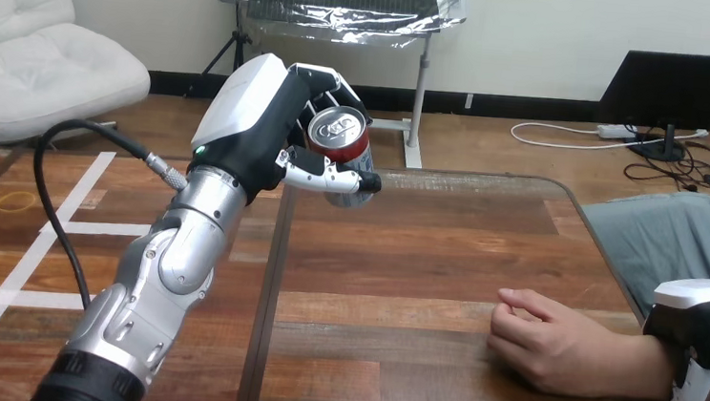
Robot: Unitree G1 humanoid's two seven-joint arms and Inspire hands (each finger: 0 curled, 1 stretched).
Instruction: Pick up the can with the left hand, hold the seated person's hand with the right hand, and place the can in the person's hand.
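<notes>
Left arm (169, 263) up from the lower left corner, slanting toward the upper middle, forearm raised well above the wooden table (404, 262). Left hand (262, 121) at its end, white back turned to the left, closed round a red drinks can (344, 147): fingers (334, 82) curled over the far side near the rim, thumb (329, 175) barred across the near side of the body. Can held in the air at upper centre, above the table's far edge, long axis roughly upright but leaning, silver top tipped toward the camera. Right hand (700, 328) at the lower right edge, clamped on the person's wrist (640, 362), thumb hooked down over its near side. Person's hand (551, 342) just left of it, loosely curled, knuckles up, resting on the table, well apart from the can.
</notes>
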